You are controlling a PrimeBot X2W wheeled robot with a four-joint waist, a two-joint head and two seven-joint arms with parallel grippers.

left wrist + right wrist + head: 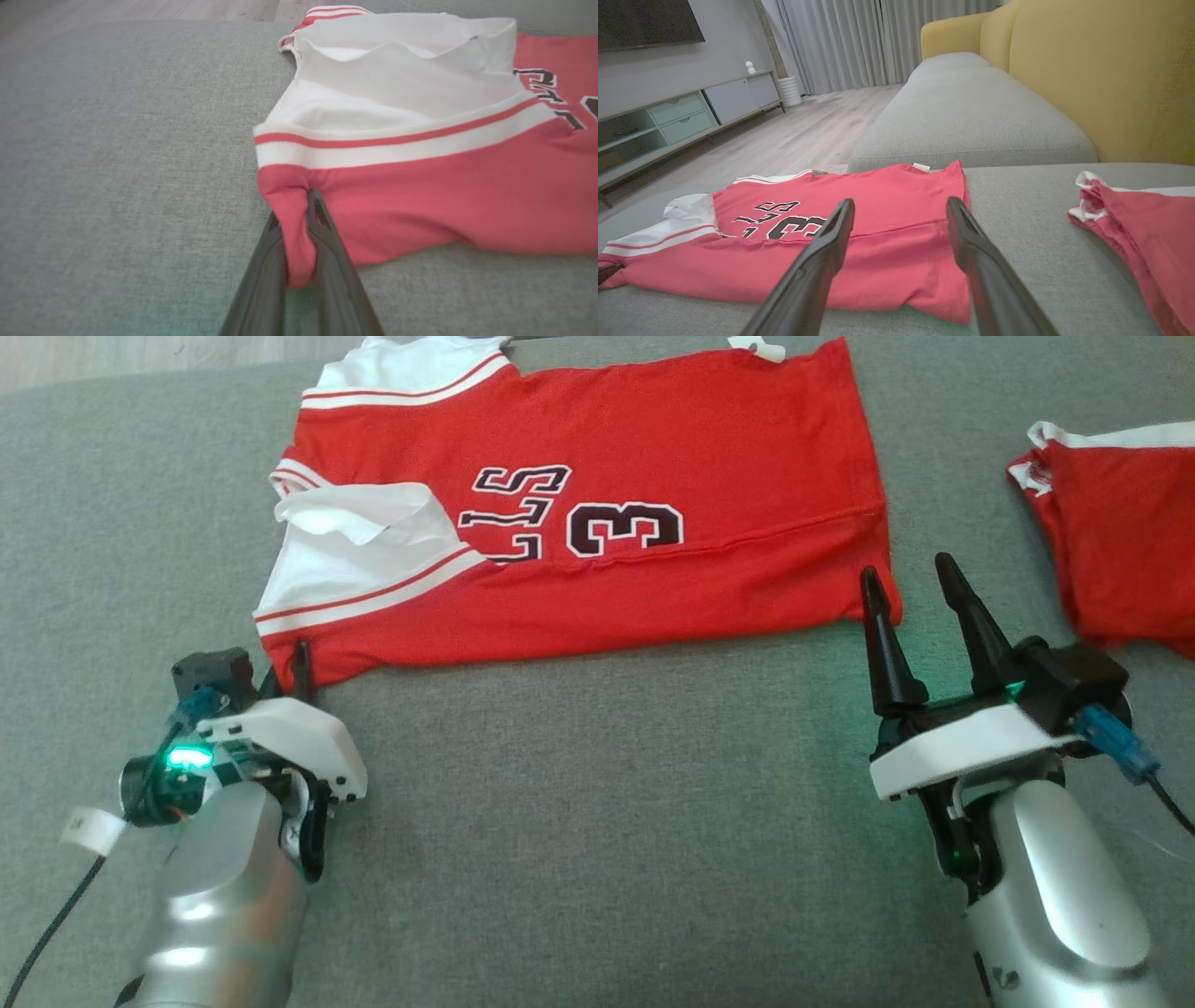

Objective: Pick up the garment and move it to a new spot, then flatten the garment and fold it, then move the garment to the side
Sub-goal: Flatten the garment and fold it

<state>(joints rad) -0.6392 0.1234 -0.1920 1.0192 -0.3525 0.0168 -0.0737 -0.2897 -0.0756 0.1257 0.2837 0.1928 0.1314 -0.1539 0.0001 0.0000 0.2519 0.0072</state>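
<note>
Grey sofa cushion (597, 821) lies under everything in the head view; the right wrist view adds a low cabinet (677, 116) at left, pale curtains (859, 42) at top centre and a yellow backrest (1101, 70) at upper right.

At lower left of the head view, the left gripper (301, 665) pinches the near left corner of the jersey (709, 569); its wrist view shows a fold of red cloth squeezed between the two dark fingers (327, 233). The jersey lies spread across the upper middle of the frame, red with white striped sleeves and a dark "3".

At lower right, the right gripper (906, 569) has its fingers spread, tips at the jersey's near right corner; whether they touch the cloth I cannot tell.

A second red garment (1120, 532) lies at the right edge, apart from the jersey.
</note>
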